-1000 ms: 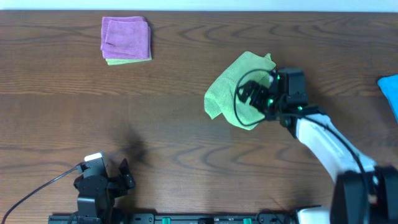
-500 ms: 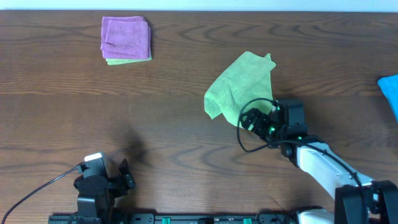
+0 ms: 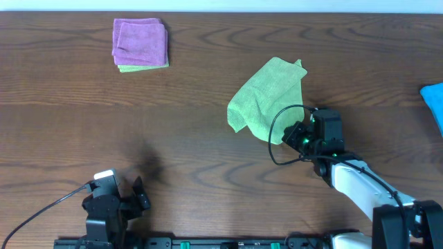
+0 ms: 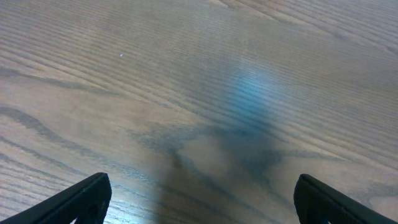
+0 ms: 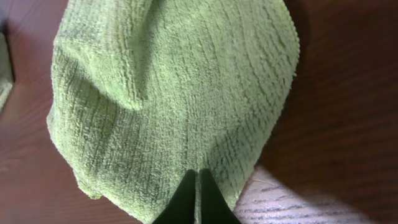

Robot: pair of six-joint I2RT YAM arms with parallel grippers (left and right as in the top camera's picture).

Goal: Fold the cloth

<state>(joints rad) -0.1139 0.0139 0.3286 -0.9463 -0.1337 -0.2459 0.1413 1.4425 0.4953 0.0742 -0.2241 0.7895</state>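
The lime-green cloth (image 3: 266,97) lies crumpled and partly folded over right of the table's middle. My right gripper (image 3: 294,135) sits at its near right edge. In the right wrist view the cloth (image 5: 174,87) fills most of the frame, and the right gripper (image 5: 198,177) is shut, with nothing pinched between its dark fingertips. My left gripper (image 3: 138,194) rests at the near left of the table, far from the cloth. In its own view the left gripper (image 4: 202,183) stands wide open over bare wood.
A folded purple cloth (image 3: 140,41) lies on a folded green one (image 3: 143,68) at the far left. A bright blue cloth (image 3: 435,104) pokes in at the right edge. The table is dark brown wood (image 3: 173,124).
The right gripper has drawn back from over the cloth to its near edge, lowered there, and gone from open to shut. The left arm has stayed still.
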